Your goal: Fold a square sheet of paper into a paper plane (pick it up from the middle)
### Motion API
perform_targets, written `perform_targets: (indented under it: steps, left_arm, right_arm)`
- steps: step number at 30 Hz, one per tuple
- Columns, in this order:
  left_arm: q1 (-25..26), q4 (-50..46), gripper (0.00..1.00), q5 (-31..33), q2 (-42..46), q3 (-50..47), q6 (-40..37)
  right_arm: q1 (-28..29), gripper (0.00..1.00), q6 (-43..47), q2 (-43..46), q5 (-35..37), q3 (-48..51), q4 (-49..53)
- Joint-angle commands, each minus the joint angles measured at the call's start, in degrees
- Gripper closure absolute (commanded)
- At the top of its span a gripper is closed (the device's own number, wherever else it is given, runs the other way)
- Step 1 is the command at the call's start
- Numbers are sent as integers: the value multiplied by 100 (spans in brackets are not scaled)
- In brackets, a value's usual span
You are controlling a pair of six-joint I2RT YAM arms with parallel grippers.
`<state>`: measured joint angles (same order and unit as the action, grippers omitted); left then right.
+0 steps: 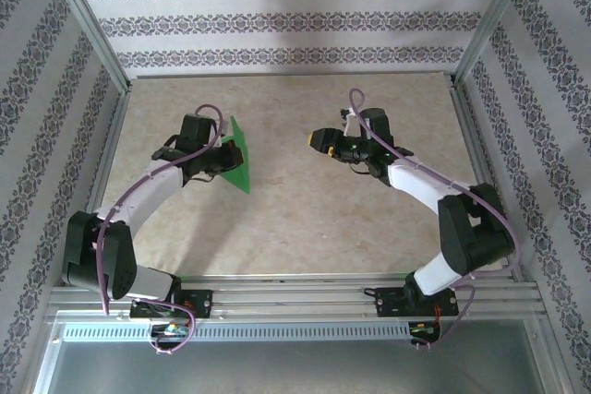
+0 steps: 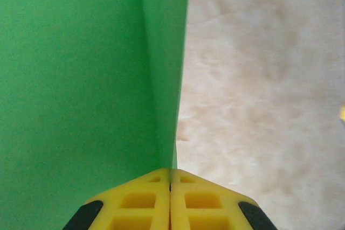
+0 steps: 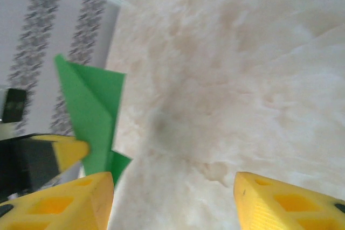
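— Yellow fingertips of the left pincer (image 2: 170,180) press together on the folded green sheet (image 2: 81,90), gripping it at a crease, yes?
— Yes; the sheet stands upright over the left half of the tabletop (image 1: 305,219). The right pincer (image 3: 171,182) hangs released, fingers spread and empty, well apart from it
— How far along?
— Several folds look made, I judge, yet no slim dart shows; the wing folds and final shaping seem left to do

patterned walls (image 1: 295,20), beige marbled table (image 1: 305,219)
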<state>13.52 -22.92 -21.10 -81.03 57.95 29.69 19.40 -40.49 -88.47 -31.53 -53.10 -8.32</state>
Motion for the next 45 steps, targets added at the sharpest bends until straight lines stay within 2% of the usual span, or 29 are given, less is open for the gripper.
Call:
perform_targets:
  steps: [1,5,9,13,17,27,31,39,45]
  left_arm:
    - [182,-1814,91,1506,44,466,-889]
    - [519,-2453,91,2535,-305,979,-933]
    - [971,-2993,91,3302,-933,1500,-754]
    - [1361,-3297,89,3872,-1608,1913,-526]
    - [1642,-3301,89,4166,-2202,2185,-316]
    - [2295,-4484,89,5304,-3971,3613,209]
    - [2429,-4625,88,5388,-4409,4005,367]
    - [2636,-4640,78,5136,-5032,4383,545]
    - [2731,-4556,77,4978,-5119,4426,512]
  right_arm:
    - [82,37,510,213,1043,13,1081]
    - [91,37,478,292,1185,-27,1251]
    - [82,37,406,363,1245,-136,1370]
    - [17,37,549,406,1256,-117,1403]
    - [-81,37,912,373,1022,-74,1359]
    - [-369,36,1185,741,794,146,1364]
    - [-544,36,1137,865,806,236,1365]
    - [-913,36,925,1035,939,423,1316]
    - [-921,36,762,887,831,423,1177]
